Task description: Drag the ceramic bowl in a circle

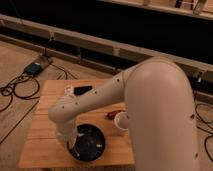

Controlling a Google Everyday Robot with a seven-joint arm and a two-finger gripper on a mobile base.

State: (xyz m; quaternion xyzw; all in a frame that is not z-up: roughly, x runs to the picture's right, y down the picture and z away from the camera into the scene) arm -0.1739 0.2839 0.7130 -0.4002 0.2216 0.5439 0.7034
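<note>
One gripper (pixel 74 143) at left rim of ceramic bowl (pixel 92 142), grip state unclear; white cup (pixel 121 123) near right.

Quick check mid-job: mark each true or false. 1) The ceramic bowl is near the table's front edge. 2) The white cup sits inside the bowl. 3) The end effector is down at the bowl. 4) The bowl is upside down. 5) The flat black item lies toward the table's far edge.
1) True. The ceramic bowl sits close to the near edge of the wooden table.
2) False. The white cup stands on the table beside the bowl, toward image right.
3) True. The end effector is at the bowl's image-left side.
4) False. The bowl's opening faces up and its glossy inside shows.
5) True. The flat black item lies near the far edge.
</note>
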